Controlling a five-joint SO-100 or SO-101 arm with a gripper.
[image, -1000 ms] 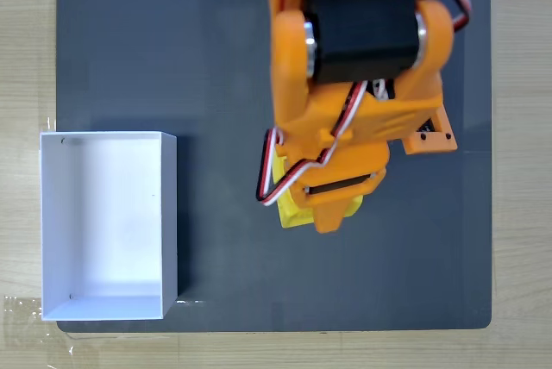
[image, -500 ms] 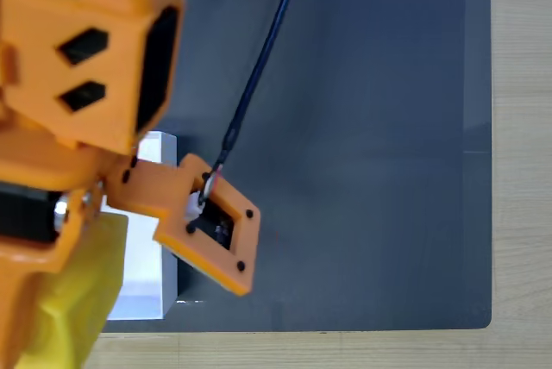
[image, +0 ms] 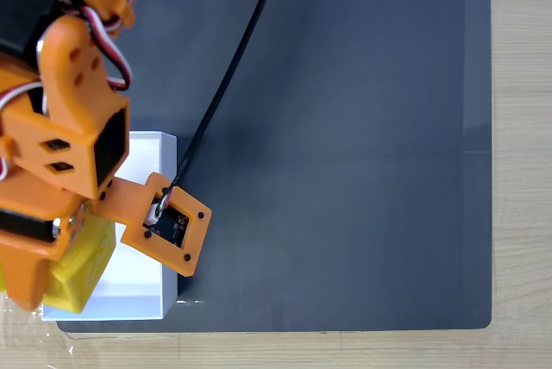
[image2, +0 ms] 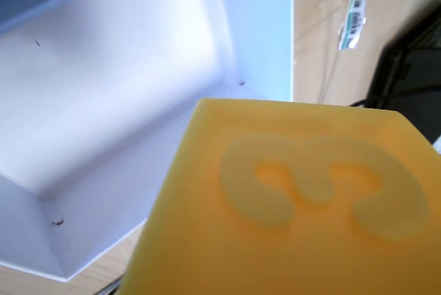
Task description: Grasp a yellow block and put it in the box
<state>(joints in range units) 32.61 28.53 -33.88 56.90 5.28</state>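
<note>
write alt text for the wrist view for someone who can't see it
A yellow block fills the lower right of the close-up, its near face embossed with a raised figure like a 3, held just above the open white box. The box's bare interior lies behind it, with pale wood tabletop at the upper right.

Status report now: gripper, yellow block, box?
Gripper holds the yellow block above the box, at its lower left corner in the fixed view. Block not released. Box interior bare, nothing in the way.

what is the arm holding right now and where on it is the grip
The yellow block, carried over the white box. The arm's own body hides the pincer's contact points, so which faces are gripped cannot be told.
</note>
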